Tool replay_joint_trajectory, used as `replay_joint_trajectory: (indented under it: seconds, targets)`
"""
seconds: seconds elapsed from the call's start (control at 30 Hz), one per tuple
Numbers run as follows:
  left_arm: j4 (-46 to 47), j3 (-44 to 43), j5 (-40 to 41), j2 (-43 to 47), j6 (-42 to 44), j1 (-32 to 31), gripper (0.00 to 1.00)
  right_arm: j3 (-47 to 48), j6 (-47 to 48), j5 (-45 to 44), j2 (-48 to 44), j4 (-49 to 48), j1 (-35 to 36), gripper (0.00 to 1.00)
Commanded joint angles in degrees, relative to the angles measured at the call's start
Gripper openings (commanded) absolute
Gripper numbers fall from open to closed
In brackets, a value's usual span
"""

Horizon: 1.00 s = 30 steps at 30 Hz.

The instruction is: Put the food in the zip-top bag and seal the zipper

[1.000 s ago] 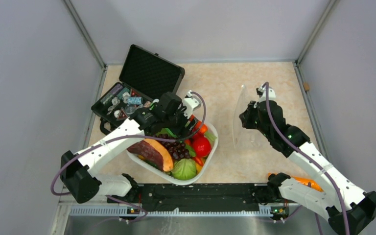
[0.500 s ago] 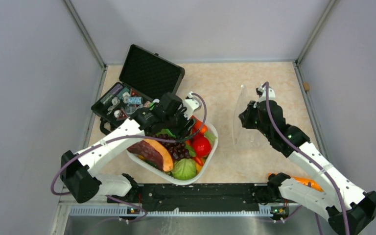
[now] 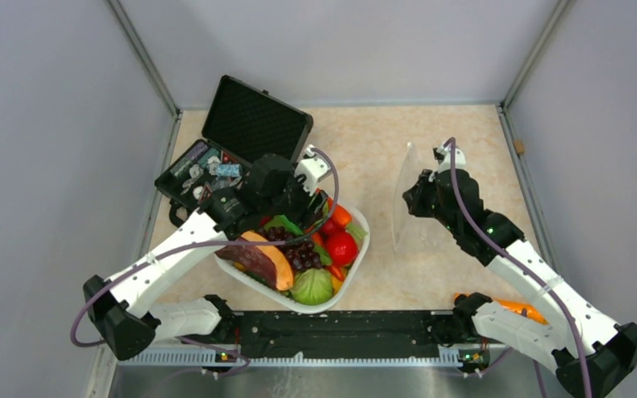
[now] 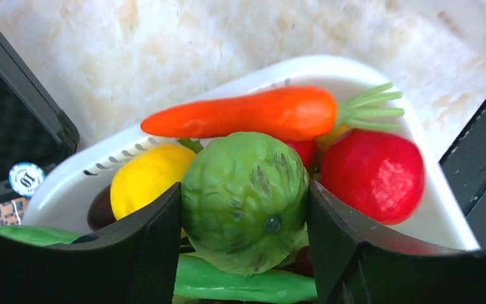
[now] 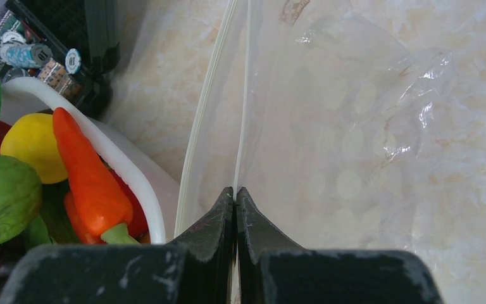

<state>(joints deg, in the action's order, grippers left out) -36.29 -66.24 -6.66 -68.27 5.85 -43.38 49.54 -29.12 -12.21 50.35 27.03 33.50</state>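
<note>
Fingers [image 4: 145,247] of the left gripper [image 4: 245,212] press on both sides of a round, ribbed green piece [image 4: 243,180] at the centre of the left wrist view: a firm grasp. Whether the piece is clear of the pile below cannot be told.

Around it:
- A lemon [image 4: 142,183] touches it at centre left.
- A red tomato [image 4: 373,174] is just beside it at centre right.
- An orange carrot [image 4: 247,114] lies across behind it, green stalk toward the right of the frame.
- A long green pod [image 4: 240,286] lies along the bottom edge.

All of this sits in a white basket [image 4: 329,69]. A black case [image 4: 12,95] with poker chips [image 4: 26,178] is at the left edge.

In the top view the left gripper [image 3: 303,203] is over the upper end of the basket [image 3: 357,249]. A papaya slice [image 3: 261,257] and dark grapes [image 3: 299,249] lie lower in it. The open case [image 3: 253,124] stands at upper left.

The right gripper [image 5: 235,196] is pinched tight on the mouth edge of the clear bag [image 5: 342,126], at bottom centre of the right wrist view. One strip of the zipper [image 5: 242,95] runs up from the jaws. The other strip lies apart from it to the left, so the mouth is unsealed. No food shows inside the bag.

In the top view the bag [image 3: 400,195] stands on edge at centre right, held by the right gripper [image 3: 412,201], apart from the basket.
</note>
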Motion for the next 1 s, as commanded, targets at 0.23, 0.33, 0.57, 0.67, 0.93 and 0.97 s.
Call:
replay_joint_trajectory:
  seconds: [0.23, 0.33, 0.57, 0.67, 0.93, 0.97]
  targets:
    - [30.9, 6.8, -13.6, 5.7, -17.7, 0.1, 0.21, 0.6, -1.1, 1.5, -1.0, -3.3, 0.4, 0.00]
    - [42.7, 7.8, -18.8, 2.8, -24.7, 0.0, 0.22, 0.5, -2.0, 1.8, -0.9, -3.8, 0.4, 0.00]
    - [59.1, 5.4, -31.4, -6.5, -35.2, -0.7, 0.22, -0.3, -3.2, 2.4, -1.2, -4.9, 0.4, 0.00]
    - [64.1, 5.6, -33.4, -9.5, -38.7, -1.2, 0.23, -0.5, -3.5, 2.5, -1.3, -5.3, 0.4, 0.00]
    - [74.6, 5.7, -39.0, -15.9, -41.3, -4.8, 0.27, -0.8, -4.2, 3.3, -1.3, -5.9, 0.4, 0.00]
    - [75.1, 5.4, -39.7, -17.0, -41.3, -5.1, 0.27, -0.8, -4.3, 3.4, -1.3, -5.9, 0.5, 0.00]
